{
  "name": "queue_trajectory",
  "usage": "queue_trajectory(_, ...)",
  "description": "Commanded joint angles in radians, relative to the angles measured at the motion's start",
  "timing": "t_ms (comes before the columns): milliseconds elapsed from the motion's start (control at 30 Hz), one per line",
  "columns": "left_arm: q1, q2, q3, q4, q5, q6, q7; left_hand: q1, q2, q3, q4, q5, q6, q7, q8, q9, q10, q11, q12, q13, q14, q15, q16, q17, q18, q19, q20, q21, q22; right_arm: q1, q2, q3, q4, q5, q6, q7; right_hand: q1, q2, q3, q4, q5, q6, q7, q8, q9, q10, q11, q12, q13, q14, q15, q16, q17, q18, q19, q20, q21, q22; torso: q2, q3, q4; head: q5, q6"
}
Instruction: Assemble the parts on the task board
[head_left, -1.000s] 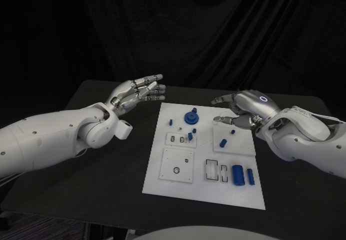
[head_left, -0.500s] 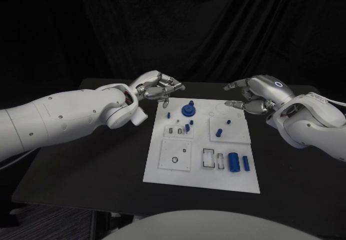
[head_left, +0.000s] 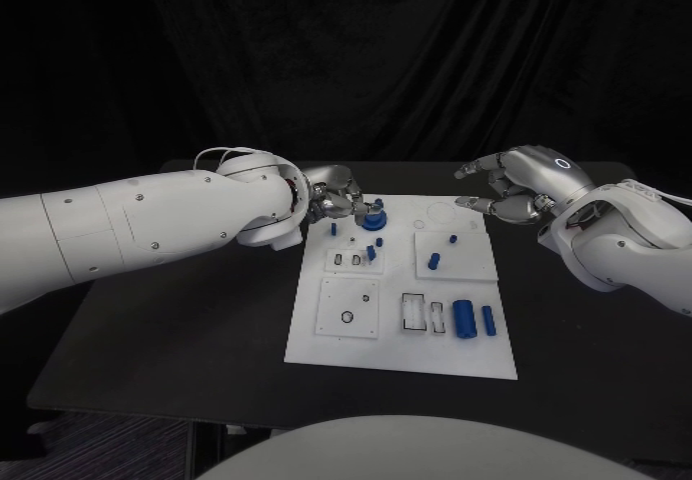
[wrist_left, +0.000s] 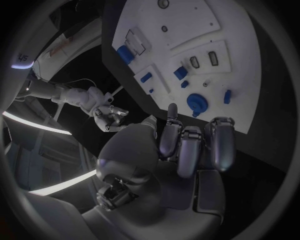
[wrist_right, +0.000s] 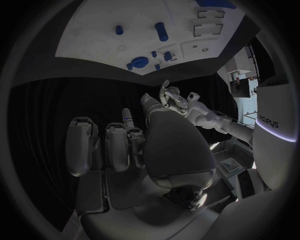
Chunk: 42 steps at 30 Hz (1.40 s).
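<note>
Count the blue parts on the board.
9: a round one by the left hand, a small one behind it, a peg beside it, two mid-board, two right of them, two cylinders near right. The hand may hide more.

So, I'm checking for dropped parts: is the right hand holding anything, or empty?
Empty. The right hand hovers off the board's far right corner, fingers apart, nothing between them in the head or right wrist view.
</note>
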Motion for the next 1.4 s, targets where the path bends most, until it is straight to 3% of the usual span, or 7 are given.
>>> queue_trajectory(33, 0.004, 0.009, 0.001, 0.022, -0.079, 0.095, -0.198, -0.025, -0.001, -0.015, 0.000, -0.006, -0.002, -0.013, 0.056, 0.084, 0.152, -0.061, 0.184, 0.312, 0.106, -0.017, 0.003, 0.263, -0.012, 0.027, -0.013, 0.009, 0.046, 0.000, 0.003, 0.001, -0.005, 0.001, 0.020, -0.021, -0.002, 0.013, -0.001, -0.006, 0.006, 0.008, -0.001, 0.004, -0.001, 0.107, 0.007, 0.003, 0.263, 0.068, 0.008, -0.005, 0.097, 0.011, 0.036, 0.006, -0.002, 0.207, 0.004, 0.0048, -0.0088, 0.003, 0.000)
queue_trajectory(200, 0.005, 0.028, 0.001, 0.033, -0.084, 0.112, -0.256, -0.057, -0.002, -0.033, 0.000, -0.006, 0.000, -0.029, 0.095, 0.183, 0.152, -0.076, 0.184, 0.312, 0.106, -0.033, 0.003, 0.263, -0.015, 0.042, -0.030, 0.009, 0.056, -0.002, 0.008, 0.001, -0.013, 0.001, 0.023, -0.019, -0.003, 0.014, -0.001, -0.006, 0.011, 0.007, -0.002, 0.001, -0.003, 0.107, 0.007, 0.003, 0.263, 0.068, 0.009, -0.006, 0.096, 0.011, 0.035, 0.006, -0.004, 0.206, 0.007, 0.0103, -0.0143, 0.005, 0.000)
queue_trajectory(267, 0.005, 0.036, 0.001, 0.033, -0.085, 0.118, -0.278, -0.066, -0.004, -0.039, 0.001, -0.003, 0.001, -0.032, 0.098, 0.206, 0.152, -0.080, 0.184, 0.312, 0.106, -0.037, 0.003, 0.263, -0.015, 0.044, -0.034, 0.008, 0.056, -0.002, 0.010, 0.001, -0.014, 0.001, 0.023, -0.018, -0.003, 0.015, -0.001, -0.006, 0.012, 0.006, -0.002, 0.000, -0.003, 0.107, 0.006, 0.003, 0.263, 0.068, 0.009, -0.006, 0.095, 0.012, 0.035, 0.006, -0.005, 0.206, 0.009, 0.0158, -0.0194, 0.009, 0.000)
queue_trajectory(533, 0.004, 0.057, 0.001, 0.034, -0.086, 0.134, -0.320, -0.082, -0.010, -0.052, 0.001, 0.003, 0.002, -0.034, 0.084, 0.223, 0.152, -0.083, 0.184, 0.312, 0.106, -0.040, 0.003, 0.263, -0.014, 0.044, -0.038, 0.004, 0.053, -0.003, 0.009, 0.001, -0.010, 0.001, 0.017, -0.018, -0.004, 0.015, -0.001, -0.006, 0.014, 0.005, -0.002, -0.001, -0.004, 0.107, 0.006, 0.003, 0.263, 0.068, 0.009, -0.006, 0.096, 0.012, 0.035, 0.006, -0.005, 0.206, 0.011, 0.0161, -0.0224, 0.009, 0.000)
queue_trajectory(800, 0.003, 0.070, 0.001, 0.034, -0.086, 0.126, -0.318, -0.088, -0.010, -0.057, 0.000, 0.006, 0.009, -0.036, 0.073, 0.231, 0.152, -0.084, 0.184, 0.312, 0.106, -0.042, 0.003, 0.263, -0.013, 0.042, -0.039, 0.001, 0.049, -0.003, 0.009, 0.001, -0.009, 0.001, 0.021, -0.023, -0.004, 0.015, -0.001, -0.005, 0.014, 0.005, -0.002, -0.001, -0.004, 0.107, 0.006, 0.003, 0.263, 0.068, 0.008, -0.005, 0.096, 0.012, 0.035, 0.006, -0.006, 0.206, 0.011, 0.0232, -0.0268, 0.007, 0.000)
queue_trajectory(933, 0.002, 0.074, 0.001, 0.031, -0.086, 0.121, -0.317, -0.088, -0.010, -0.057, -0.001, 0.010, 0.013, -0.036, 0.067, 0.234, 0.152, -0.085, 0.184, 0.312, 0.106, -0.043, 0.003, 0.263, -0.013, 0.042, -0.040, -0.001, 0.047, -0.003, 0.010, 0.001, -0.009, 0.001, 0.023, -0.025, -0.004, 0.016, -0.001, -0.005, 0.016, 0.004, -0.002, -0.002, -0.004, 0.107, 0.006, 0.003, 0.263, 0.068, 0.008, -0.007, 0.094, 0.012, 0.035, 0.006, -0.005, 0.206, 0.012, 0.0190, -0.0267, 0.005, 0.000)
queue_trajectory(1400, -0.005, 0.087, 0.001, 0.016, -0.086, 0.105, -0.316, -0.079, -0.012, -0.059, -0.005, 0.035, 0.078, -0.050, 0.021, 0.256, 0.152, -0.098, 0.184, 0.312, 0.106, -0.054, 0.003, 0.263, -0.013, 0.046, -0.051, -0.006, 0.047, -0.003, 0.013, 0.001, -0.011, 0.001, 0.029, -0.029, -0.006, 0.016, -0.002, -0.005, 0.017, 0.003, -0.002, -0.003, -0.005, 0.107, 0.006, 0.003, 0.263, 0.067, 0.008, -0.009, 0.092, 0.013, 0.034, 0.006, -0.009, 0.205, 0.011, 0.0163, -0.0231, 0.001, 0.000)
